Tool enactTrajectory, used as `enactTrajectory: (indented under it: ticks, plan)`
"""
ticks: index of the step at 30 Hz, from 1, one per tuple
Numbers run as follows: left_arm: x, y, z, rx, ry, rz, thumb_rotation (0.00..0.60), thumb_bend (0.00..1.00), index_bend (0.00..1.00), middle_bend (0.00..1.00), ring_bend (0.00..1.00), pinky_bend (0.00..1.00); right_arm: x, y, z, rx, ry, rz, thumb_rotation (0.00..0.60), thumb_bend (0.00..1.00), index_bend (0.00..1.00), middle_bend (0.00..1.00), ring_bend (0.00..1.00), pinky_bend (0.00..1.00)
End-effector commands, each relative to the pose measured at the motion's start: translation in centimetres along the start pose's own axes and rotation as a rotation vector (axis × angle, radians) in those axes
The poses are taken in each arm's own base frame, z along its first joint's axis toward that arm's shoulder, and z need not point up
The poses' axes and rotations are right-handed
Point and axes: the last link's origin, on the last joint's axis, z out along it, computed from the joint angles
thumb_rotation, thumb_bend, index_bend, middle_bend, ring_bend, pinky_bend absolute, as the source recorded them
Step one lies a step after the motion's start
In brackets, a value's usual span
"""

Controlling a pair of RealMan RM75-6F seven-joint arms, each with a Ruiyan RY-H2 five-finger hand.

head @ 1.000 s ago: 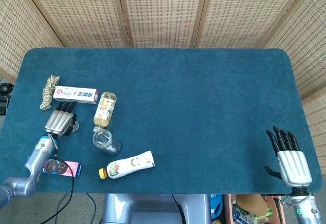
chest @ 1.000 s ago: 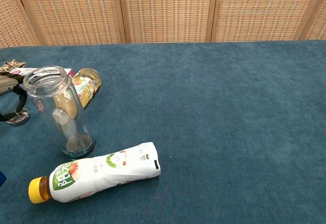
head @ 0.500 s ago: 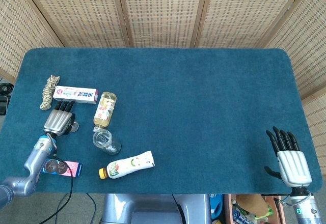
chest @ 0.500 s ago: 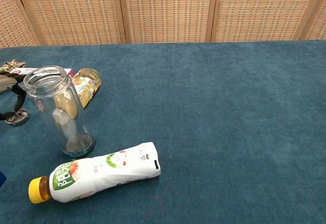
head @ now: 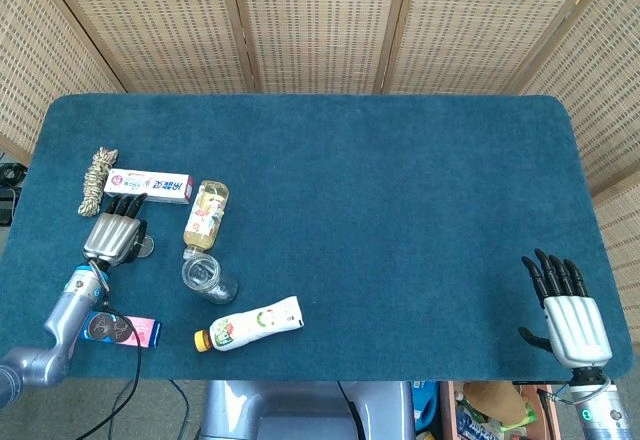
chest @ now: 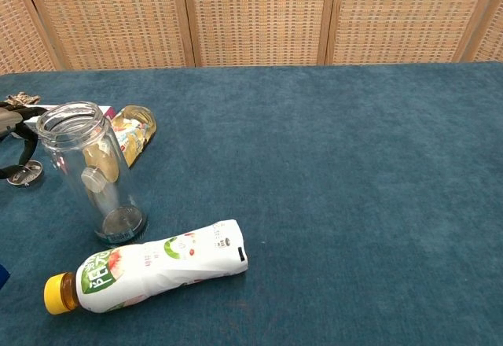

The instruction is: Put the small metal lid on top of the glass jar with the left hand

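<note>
The glass jar [head: 205, 275] stands upright and uncovered at the near left of the blue table [head: 400, 210]; in the chest view the glass jar [chest: 86, 169] rises close to the camera. Left of it, my left hand [head: 114, 234] reaches down over the small metal lid [head: 147, 248], with its dark fingertips around it. The chest view shows the small metal lid [chest: 23, 174] pinched low at the frame's left edge, with most of the left hand [chest: 16, 122] cut off. My right hand [head: 570, 310] hovers above the near right corner, fingers spread and holding nothing.
A coiled rope [head: 97, 178], a toothpaste box [head: 150, 185] and a small lying bottle [head: 207, 210] sit behind the jar. A white drink bottle [head: 250, 325] lies in front of it, and a pink packet [head: 122, 330] lies near the left arm. Woven screens stand behind.
The left hand has risen slightly, and the lid has moved with it. The right hand has stayed put.
</note>
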Motion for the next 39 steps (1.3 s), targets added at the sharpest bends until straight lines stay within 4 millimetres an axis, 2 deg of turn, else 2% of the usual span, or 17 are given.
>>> enactTrajectory:
  ticks: [1, 6, 10, 21, 31, 39]
  plan:
    - [0.3, -0.1, -0.1, 0.001, 0.010, -0.003, 0.600, 0.44, 0.61, 0.00, 0.00, 0.00, 0.0, 0.0, 0.0, 0.000, 0.000, 0.001, 0.600, 0.02, 0.00, 0.00, 0.00, 0.03]
    - [1.3, -0.2, -0.4, -0.007, 0.040, -0.010, 0.600, 0.44, 0.61, 0.00, 0.00, 0.00, 0.0, 0.0, 0.0, 0.000, 0.001, 0.001, 0.600, 0.02, 0.00, 0.00, 0.00, 0.03]
    - [2.9, -0.1, -1.0, -0.023, 0.091, -0.017, 0.600, 0.44, 0.61, 0.00, 0.00, 0.00, 0.1, 0.0, 0.0, 0.001, 0.000, 0.003, 0.600, 0.02, 0.00, 0.00, 0.00, 0.03]
    - [9.8, 1.0, -4.3, -0.103, 0.247, -0.081, 0.600, 0.44, 0.61, 0.00, 0.00, 0.00, 0.2, 0.0, -0.1, 0.003, 0.006, 0.009, 0.600, 0.02, 0.00, 0.00, 0.00, 0.03]
    - [15.3, 2.5, -7.4, -0.173, 0.332, -0.146, 0.600, 0.44, 0.62, 0.00, 0.00, 0.00, 0.3, 0.1, -0.1, 0.000, 0.008, 0.018, 0.600, 0.02, 0.00, 0.00, 0.00, 0.03]
    - [16.6, 4.1, -8.3, -0.229, 0.325, -0.157, 0.600, 0.44, 0.62, 0.00, 0.00, 0.00, 0.3, 0.2, -0.1, -0.002, 0.004, 0.022, 0.600, 0.02, 0.00, 0.00, 0.00, 0.03]
